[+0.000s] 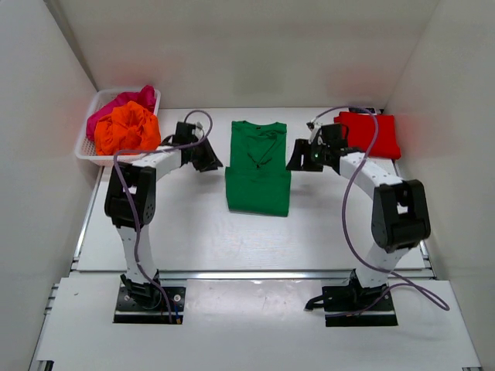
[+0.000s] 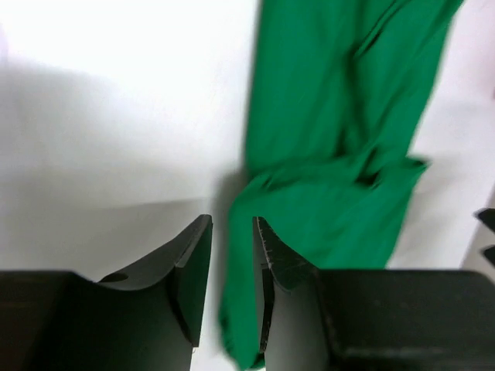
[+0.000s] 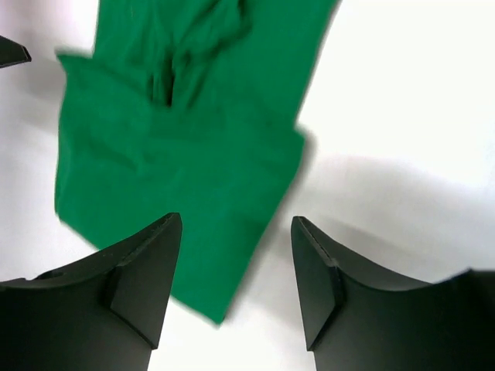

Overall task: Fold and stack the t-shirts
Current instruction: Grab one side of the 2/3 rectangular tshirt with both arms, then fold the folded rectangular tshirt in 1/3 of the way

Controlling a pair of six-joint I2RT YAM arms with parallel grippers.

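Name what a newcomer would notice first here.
The green shirt lies partly folded at table centre, with the left gripper and right gripper flanking it, both open and empty. Next come the red shirt, folded at the far right, and the basket at far left, holding the orange shirt and pink shirt in a heap.
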